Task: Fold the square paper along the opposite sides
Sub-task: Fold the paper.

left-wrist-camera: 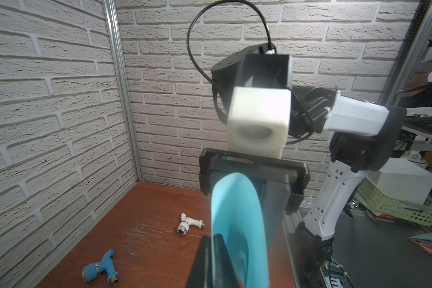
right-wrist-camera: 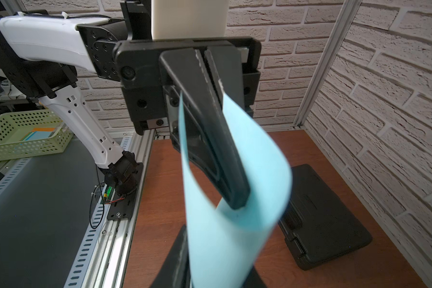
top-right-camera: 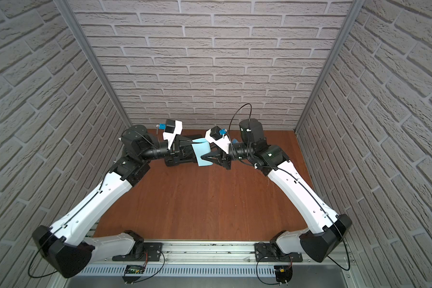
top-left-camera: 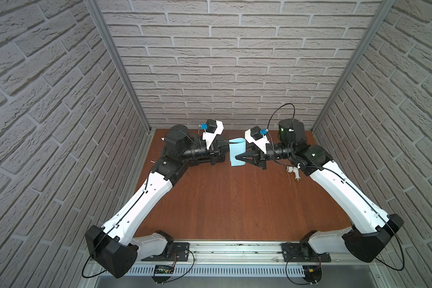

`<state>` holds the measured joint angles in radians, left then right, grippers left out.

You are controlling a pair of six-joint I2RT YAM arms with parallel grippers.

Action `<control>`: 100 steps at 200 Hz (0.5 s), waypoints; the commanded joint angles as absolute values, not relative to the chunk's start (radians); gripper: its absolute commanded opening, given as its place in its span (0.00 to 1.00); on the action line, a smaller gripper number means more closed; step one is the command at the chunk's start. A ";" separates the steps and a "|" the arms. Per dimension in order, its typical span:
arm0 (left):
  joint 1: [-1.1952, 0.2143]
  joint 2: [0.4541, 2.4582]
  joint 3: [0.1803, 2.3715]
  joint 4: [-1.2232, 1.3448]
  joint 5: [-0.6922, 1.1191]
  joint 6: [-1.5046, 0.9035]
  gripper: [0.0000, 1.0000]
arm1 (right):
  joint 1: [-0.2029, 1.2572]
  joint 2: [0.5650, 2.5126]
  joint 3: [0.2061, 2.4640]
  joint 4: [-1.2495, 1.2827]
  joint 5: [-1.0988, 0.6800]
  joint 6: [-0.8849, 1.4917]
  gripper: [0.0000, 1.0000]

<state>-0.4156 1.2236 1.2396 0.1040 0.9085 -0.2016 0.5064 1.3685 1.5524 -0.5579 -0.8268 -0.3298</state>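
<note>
We see the square paper (top-left-camera: pixel 237 149) held in the air above the far middle of the table (top-left-camera: pixel 222 204). It is curled into a loop between the two grippers, which face each other. The left gripper (top-left-camera: pixel 228 142) has its fingers pressed together on the sheet near its far edge, one finger inside the curl and its mate outside. The right gripper (top-left-camera: pixel 236 158) reaches onto the sheet from the opposite side, a finger on each face; whether it pinches, we cannot tell.
</note>
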 commanded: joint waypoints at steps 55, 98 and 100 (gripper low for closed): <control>-0.419 1.204 1.244 0.136 0.909 -0.184 0.00 | 0.516 1.338 1.554 -0.519 -0.835 -0.330 0.21; -0.419 1.206 1.247 0.133 0.908 -0.181 0.00 | 0.518 1.341 1.555 -0.520 -0.839 -0.330 0.20; -0.419 1.206 1.248 0.133 0.908 -0.181 0.00 | 0.518 1.341 1.554 -0.520 -0.839 -0.330 0.19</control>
<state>-0.4156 1.2221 1.2396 0.1040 0.9085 -0.1986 0.5064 1.3594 1.5524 -0.5571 -0.8272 -0.3290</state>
